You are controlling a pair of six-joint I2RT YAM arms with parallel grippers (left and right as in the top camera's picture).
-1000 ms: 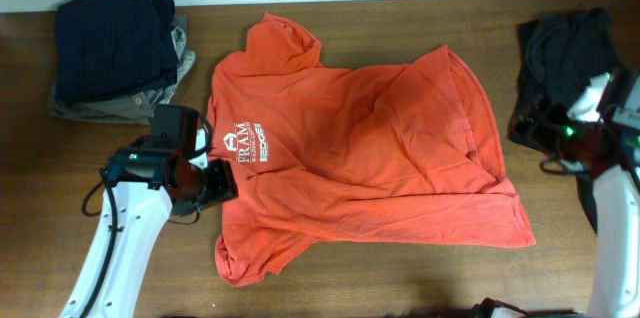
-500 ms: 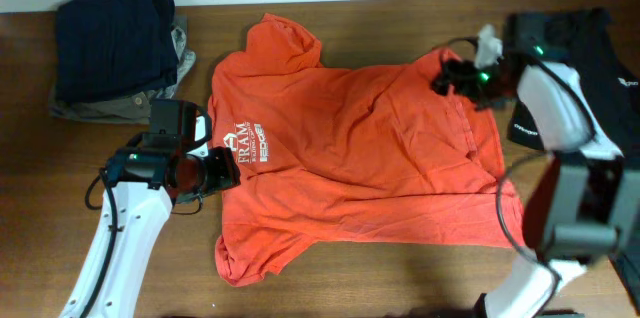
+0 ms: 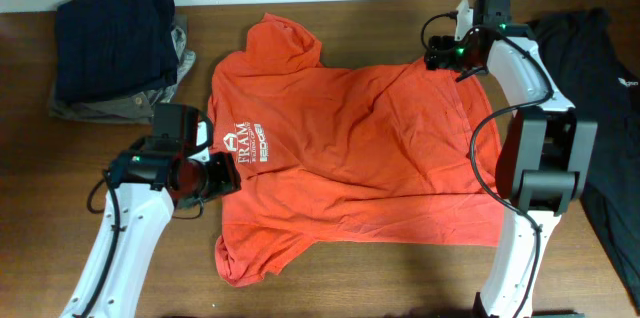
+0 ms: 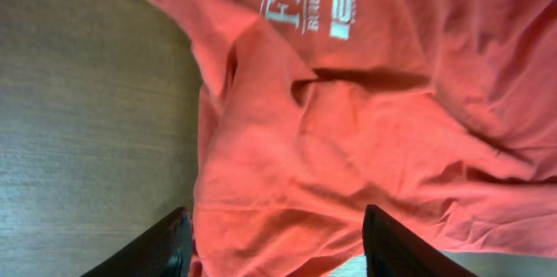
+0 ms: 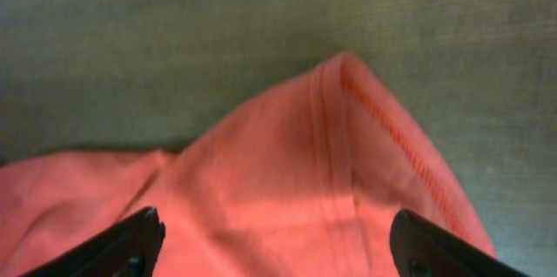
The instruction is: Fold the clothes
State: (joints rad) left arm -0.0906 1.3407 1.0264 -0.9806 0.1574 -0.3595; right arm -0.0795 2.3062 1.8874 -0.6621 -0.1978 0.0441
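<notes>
Lining up the spread left gripper at the shirt collar end and the spread right gripper over a hem corner, I am aiming to pinch both layers.

Just a folded navy-and-khaki pile top left, black garment far right, all on a brown wooden table.

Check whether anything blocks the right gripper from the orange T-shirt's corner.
Nothing visible does. In the right wrist view the right gripper has its fingers spread open directly over the hemmed corner of the orange T-shirt, with only bare table beyond it.
</notes>
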